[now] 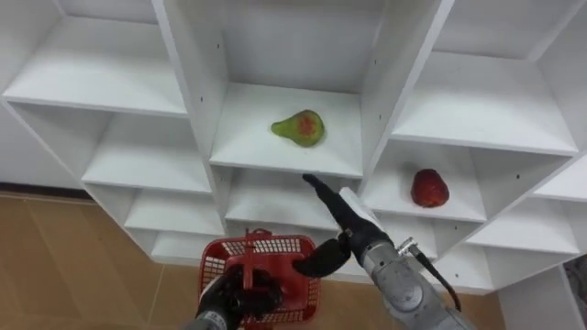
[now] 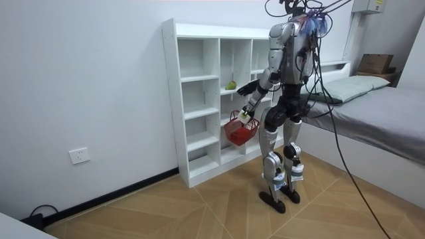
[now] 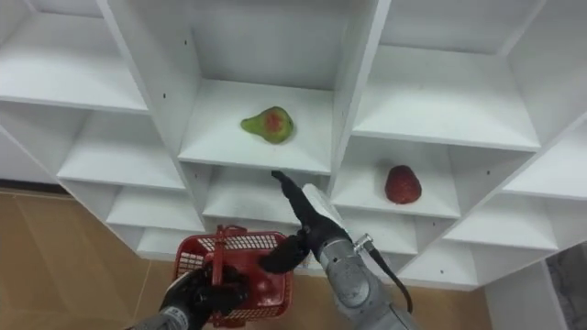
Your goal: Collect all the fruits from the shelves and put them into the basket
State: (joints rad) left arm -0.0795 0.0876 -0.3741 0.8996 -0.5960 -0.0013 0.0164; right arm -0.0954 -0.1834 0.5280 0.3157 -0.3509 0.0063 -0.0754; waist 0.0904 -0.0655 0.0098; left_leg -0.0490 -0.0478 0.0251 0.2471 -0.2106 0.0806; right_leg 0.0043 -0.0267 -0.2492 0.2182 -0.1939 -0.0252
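Two fruits lay in the white closet [image 1: 459,115]: a green pear [image 1: 299,127] with a red patch on a shelf of the middle column, and a red fruit [image 1: 429,188] one shelf lower in the column to its right. The right robot hand [image 1: 353,225] was released, its fingers straight and pointed up at the front edge of the pear's shelf, apart from the pear. The left robot hand [image 1: 240,291] was clenched round the handle of a red basket [image 1: 275,247], held low before the closet. The robot stood upright facing the closet, with a bed [image 2: 385,106] behind it.
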